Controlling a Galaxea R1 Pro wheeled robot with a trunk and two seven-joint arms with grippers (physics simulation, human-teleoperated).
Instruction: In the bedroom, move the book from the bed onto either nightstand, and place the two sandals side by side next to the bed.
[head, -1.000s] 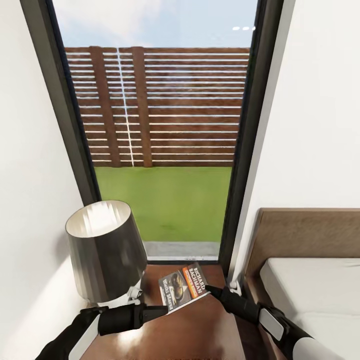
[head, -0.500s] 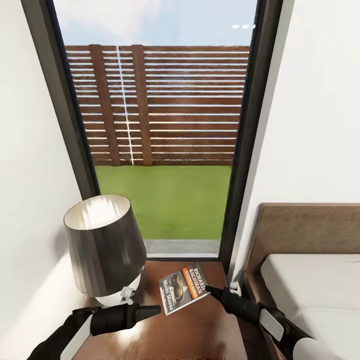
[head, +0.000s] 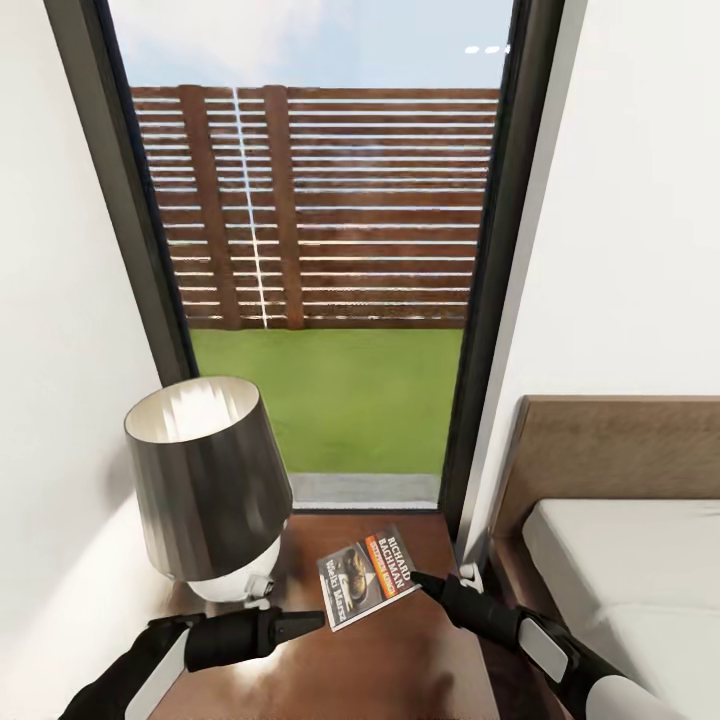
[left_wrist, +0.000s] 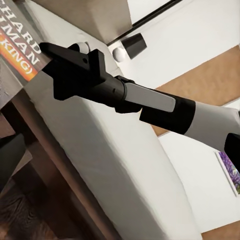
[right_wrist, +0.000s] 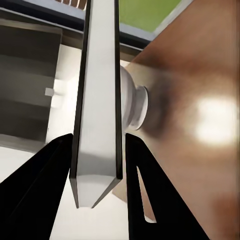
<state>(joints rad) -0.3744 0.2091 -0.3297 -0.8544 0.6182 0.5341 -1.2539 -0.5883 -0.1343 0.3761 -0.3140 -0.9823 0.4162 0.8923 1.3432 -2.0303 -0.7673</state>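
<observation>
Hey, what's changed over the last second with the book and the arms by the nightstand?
Very little. The view has tilted slightly, so the lamp and headboard sit higher in the picture. The left gripper shifted a touch, its tip still near the book. The right gripper still grips the book's edge over the nightstand.

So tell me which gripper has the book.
The right gripper: its fingers pinch the book edge-on above the nightstand. The left gripper only points toward it.
</observation>
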